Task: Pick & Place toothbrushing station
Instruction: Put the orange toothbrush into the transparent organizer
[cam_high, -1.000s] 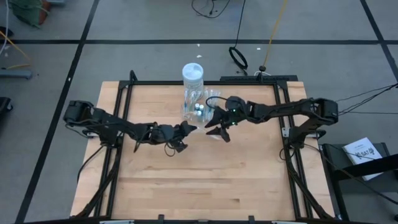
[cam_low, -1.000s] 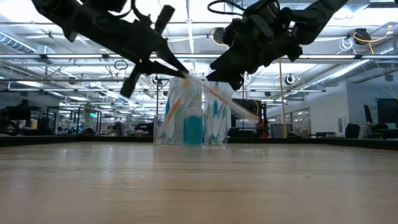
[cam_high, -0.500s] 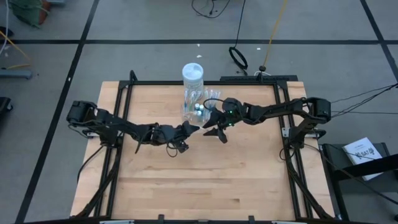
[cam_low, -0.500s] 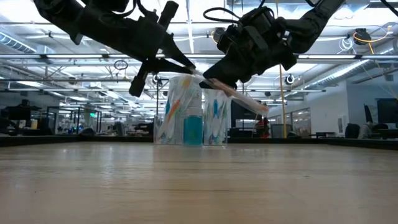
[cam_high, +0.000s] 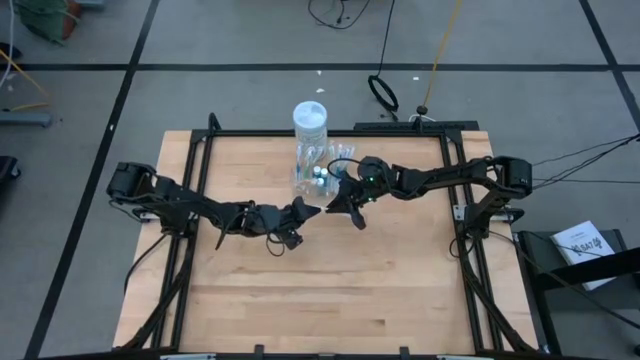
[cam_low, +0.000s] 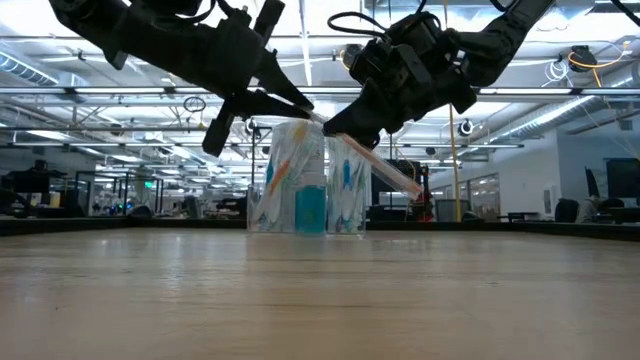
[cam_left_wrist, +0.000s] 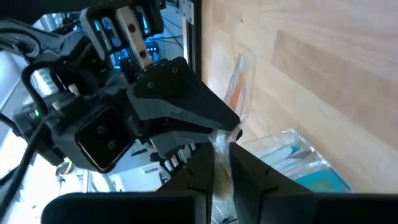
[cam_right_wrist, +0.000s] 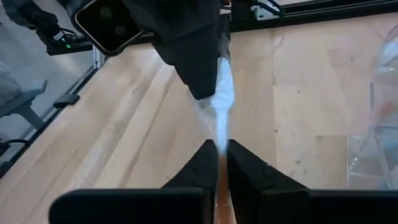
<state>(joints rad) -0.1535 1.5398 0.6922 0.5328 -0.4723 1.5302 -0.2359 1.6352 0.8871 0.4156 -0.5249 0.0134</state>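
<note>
A toothbrush in a clear wrapper, orange inside, hangs in the air above the table's middle, held by both grippers. My left gripper comes from the table's left and is shut on its upper end. My right gripper comes from the right and is shut on it close beside. The toothbrushing station, a clear plastic holder with brushes and a blue tube in it, stands on the wood just behind them, also in the low view. My left gripper pinches the wrapper's upper end between its two fingers, coming nearly level from the table's left. The toothbrush is lifted clear of the table and slants down away from the fingers. My right gripper pinches the wrapped toothbrush between its two fingers, a short way from the left gripper's fingertips, coming from the table's right. The long free end slants down beyond its fingers, clear of the table.
A tall jar with a white lid stands behind the station at the table's far edge. The black frame rails run along the left and right sides. Bare wood fills the near half.
My right gripper has come a little down and toward my left gripper, and its fingers have shut on the wrapped toothbrush. The toothbrush stays in the air, slanting down as before.
</note>
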